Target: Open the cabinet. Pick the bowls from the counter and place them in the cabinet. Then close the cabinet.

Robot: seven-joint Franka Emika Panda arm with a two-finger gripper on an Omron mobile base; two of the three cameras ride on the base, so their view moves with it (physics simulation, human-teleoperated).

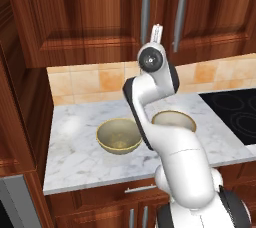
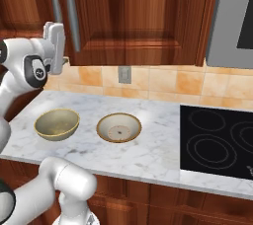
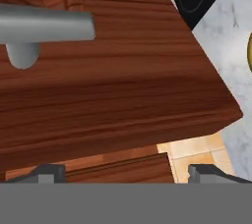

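The cabinet (image 1: pixel 90 12) (image 2: pixel 143 12) hangs over the counter with its right door partly open. Its silver bar handles (image 1: pixel 145 12) (image 2: pixel 72 17) run side by side. My gripper (image 1: pixel 156 28) (image 2: pixel 53 27) is raised in front of the doors' lower part, close to the handles, open and empty. In the hand view the open gripper (image 3: pixel 125 174) faces the bottom corner of a cabinet door (image 3: pixel 123 85), and a handle end (image 3: pixel 47 26) sits at the upper left. On the counter (image 1: pixel 75 152) (image 2: pixel 158 150) stand a deep bowl (image 1: pixel 118 136) (image 2: pixel 57 124) and a shallower bowl (image 1: pixel 173 120) (image 2: pixel 118 127), partly behind my arm in the left base view.
A black stovetop (image 1: pixel 235 112) (image 2: pixel 217 140) lies to the right of the bowls. A grey appliance (image 2: pixel 232 17) hangs above it. An outlet (image 2: pixel 124 75) sits on the tan tiled backsplash. A tall wooden side panel (image 1: pixel 20 102) borders the counter on the left.
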